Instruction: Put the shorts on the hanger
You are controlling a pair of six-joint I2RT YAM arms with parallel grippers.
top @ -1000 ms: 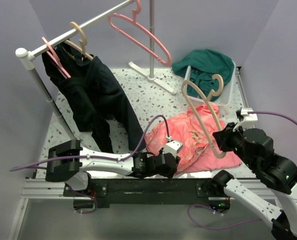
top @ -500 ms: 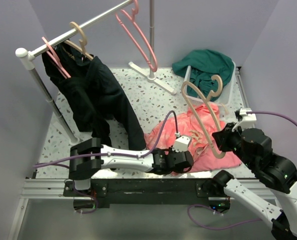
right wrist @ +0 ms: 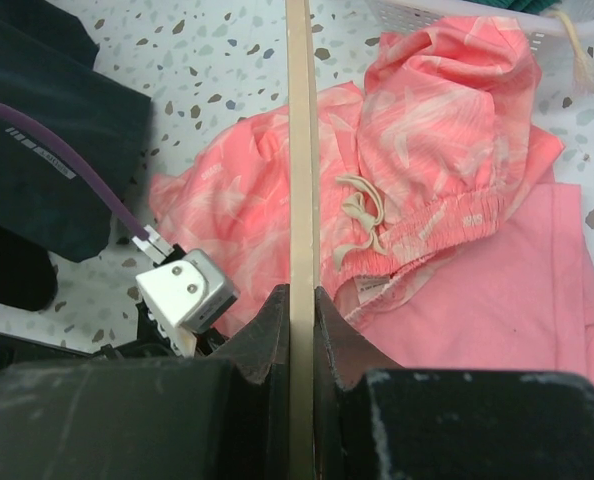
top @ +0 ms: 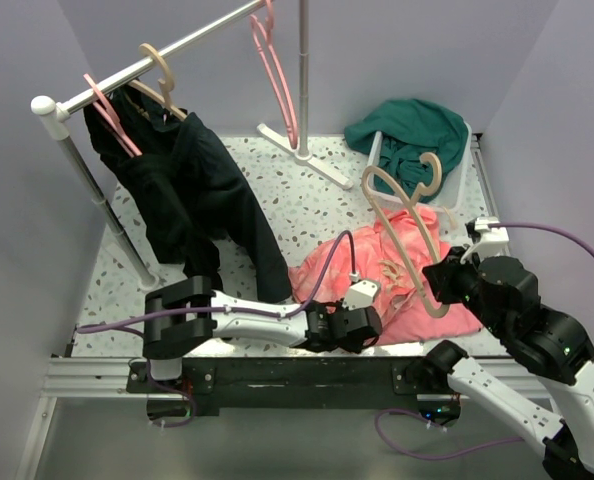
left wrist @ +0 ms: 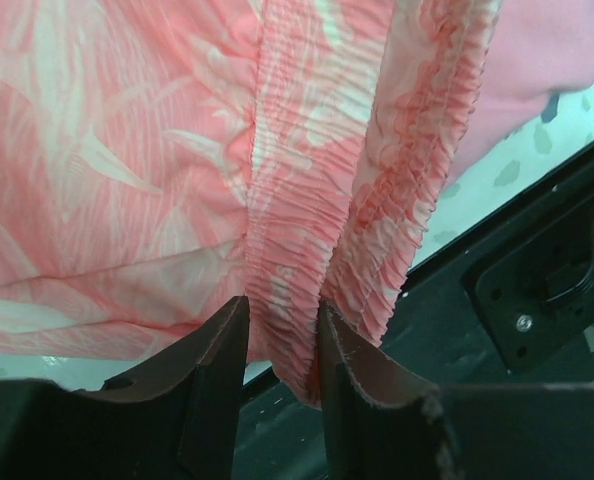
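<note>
Left gripper [top: 349,322] low at the near edge of the table [top: 277,190], fingers [left wrist: 212,370] drawn nearly together on a gathered strip of elastic waistband, the fabric filling the narrow gap between them. That waistband part of the shorts [top: 372,262], crumpled in a heap on the speckled top toward the front right, drawstring showing in the folds, one edge overlapping a plain pink cloth [top: 459,316] spread flat beside and partly under them. Right gripper [top: 439,282] raised above the heap's right side, fingers clamped tight on one thin beige limb of the hanger [top: 405,225], no gap visible either side of it in the right wrist view. Hanger tilted in the air over the shorts, hook uppermost and pointing toward the far right corner, not touching the fabric as far as can be told. Behind it, a teal garment [top: 409,125] draped over a white basket [top: 465,165]. At far left, dark clothes [top: 192,195] hanging from a rail [top: 157,58], with a pink hanger [top: 275,75] farther along the same rail.
</note>
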